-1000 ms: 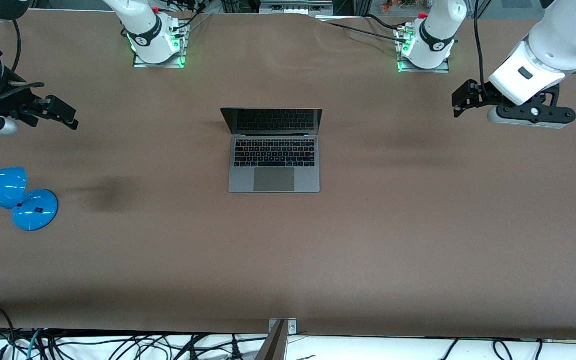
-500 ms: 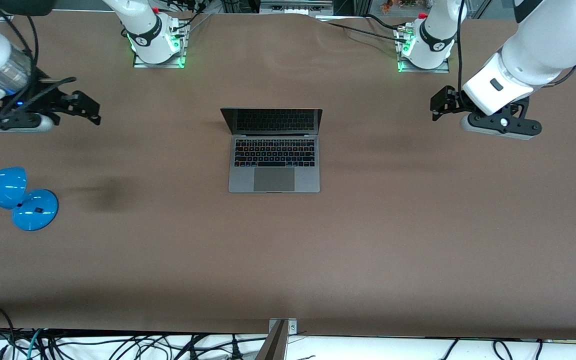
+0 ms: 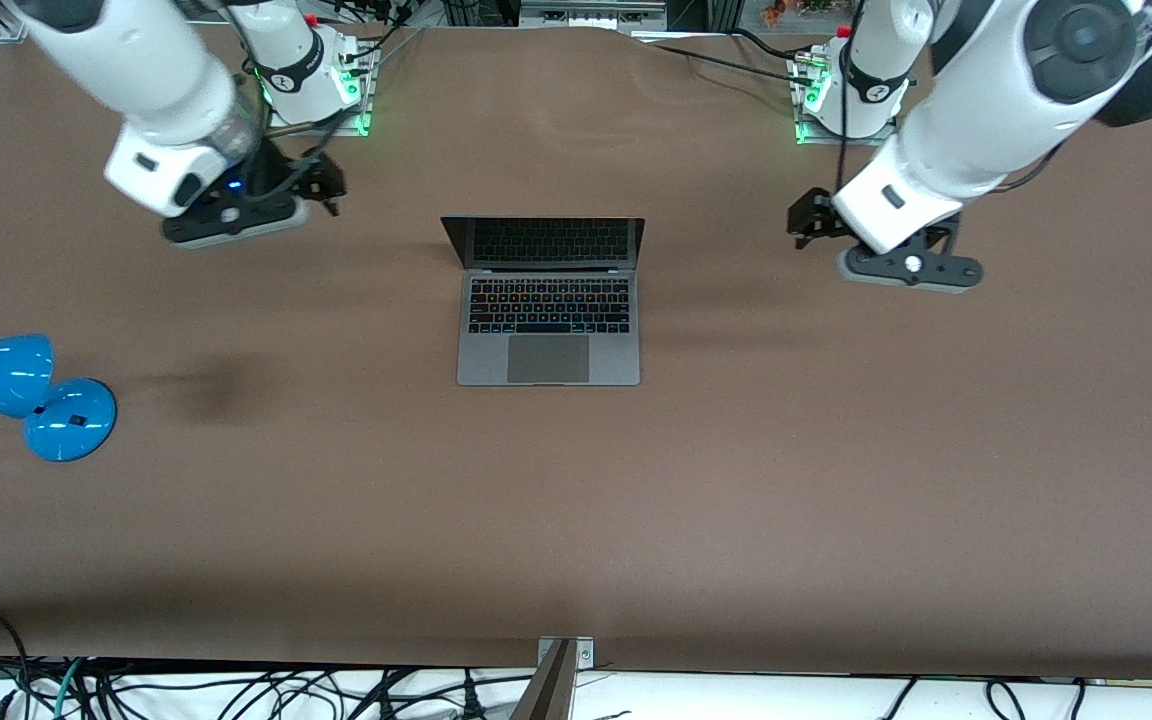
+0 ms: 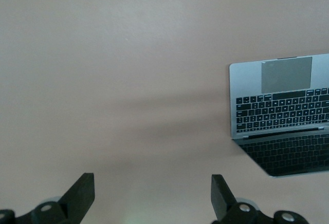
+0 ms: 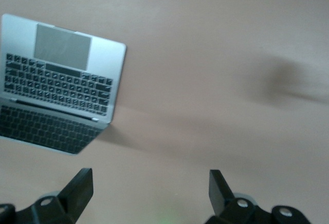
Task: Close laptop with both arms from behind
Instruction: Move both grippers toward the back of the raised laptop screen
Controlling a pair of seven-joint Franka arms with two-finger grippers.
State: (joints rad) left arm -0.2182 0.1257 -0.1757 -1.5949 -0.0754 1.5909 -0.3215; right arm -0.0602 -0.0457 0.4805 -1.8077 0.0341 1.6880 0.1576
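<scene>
Jaws of the left gripper (image 4: 152,196) and right gripper (image 5: 150,192) are seen spread, nothing held, each over bare surface (image 3: 576,520) to either side of the laptop (image 3: 548,300). The laptop lies open, mid-surface, nearer the bases' edge. Risk judged: uneven lid contact could skew the laptop or strain the hinge. Since 0.5 s ago both grippers have been brought inward; the laptop is unmoved.

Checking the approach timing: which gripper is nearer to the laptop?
Right. The right gripper hangs over bare table beside the laptop; the left gripper is a bit farther out.
</scene>
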